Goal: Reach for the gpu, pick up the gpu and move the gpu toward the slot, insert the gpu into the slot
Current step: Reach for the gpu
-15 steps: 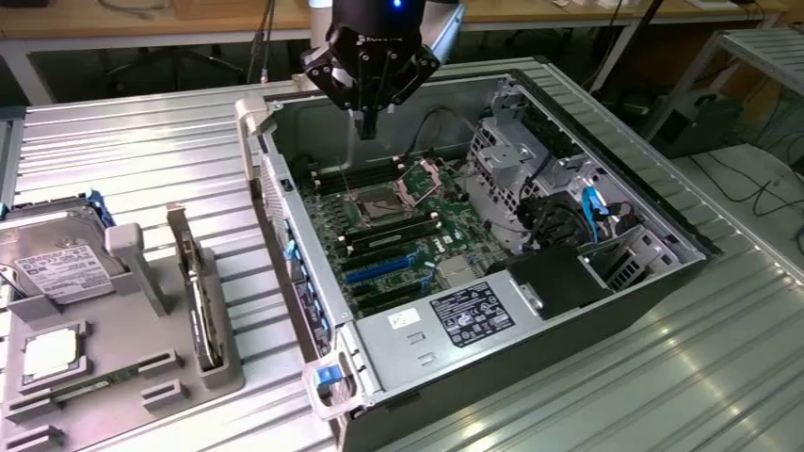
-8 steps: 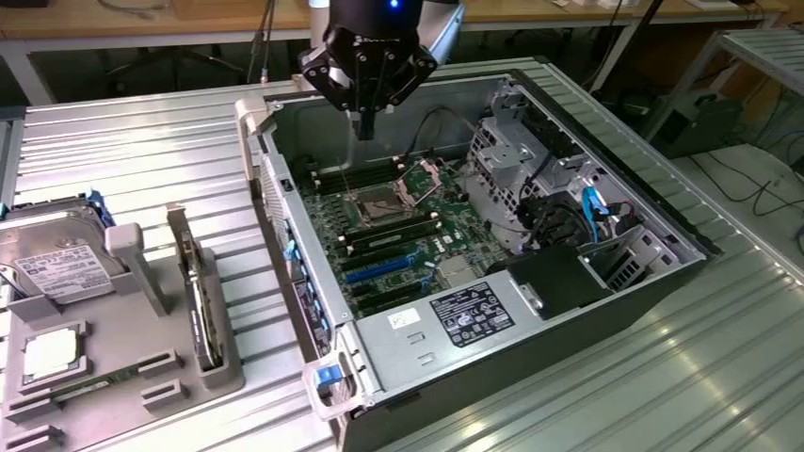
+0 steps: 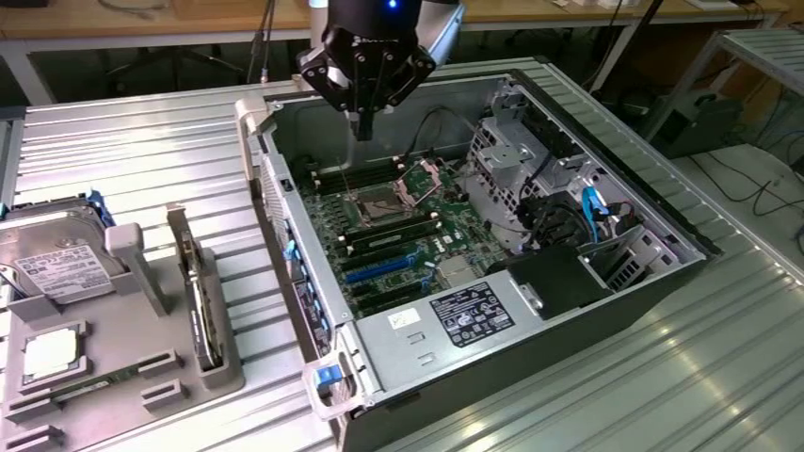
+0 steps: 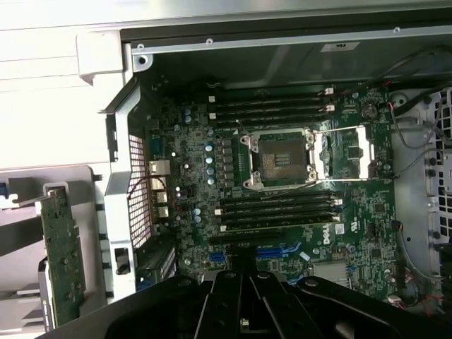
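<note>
Pincer (image 3: 364,127), seemingly clenched and empty, is hovering above the computer case (image 3: 540,367), well apart from the racked gpu (image 3: 199,301); descending unopened, it would come down over the motherboard, not the card.

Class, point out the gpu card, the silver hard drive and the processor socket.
Thin dark gpu card (image 3: 201,311): exterior view, its upper edge.
Boxy silver hard drive (image 3: 56,268): exterior view, its white label.
Square metal processor socket (image 4: 283,157): wrist view, its centre.
</note>
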`<control>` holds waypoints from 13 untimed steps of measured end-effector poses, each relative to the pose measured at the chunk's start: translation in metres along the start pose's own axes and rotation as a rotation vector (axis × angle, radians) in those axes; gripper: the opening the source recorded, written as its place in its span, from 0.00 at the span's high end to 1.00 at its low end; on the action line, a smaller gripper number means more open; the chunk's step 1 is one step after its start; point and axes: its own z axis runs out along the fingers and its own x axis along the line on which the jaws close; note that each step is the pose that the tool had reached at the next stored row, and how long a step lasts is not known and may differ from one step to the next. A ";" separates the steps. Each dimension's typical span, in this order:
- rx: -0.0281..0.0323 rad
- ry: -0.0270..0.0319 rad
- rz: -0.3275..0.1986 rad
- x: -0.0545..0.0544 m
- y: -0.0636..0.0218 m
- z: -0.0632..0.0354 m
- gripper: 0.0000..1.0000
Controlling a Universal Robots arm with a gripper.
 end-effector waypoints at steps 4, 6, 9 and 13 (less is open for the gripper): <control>0.0005 0.0037 0.000 0.001 -0.0004 0.0001 0.90; 0.0004 0.0043 0.000 0.001 -0.0005 0.0002 0.90; 0.0005 0.0061 0.000 0.001 -0.0007 0.0003 0.90; 0.0007 0.0076 0.000 0.003 -0.0018 0.0002 0.90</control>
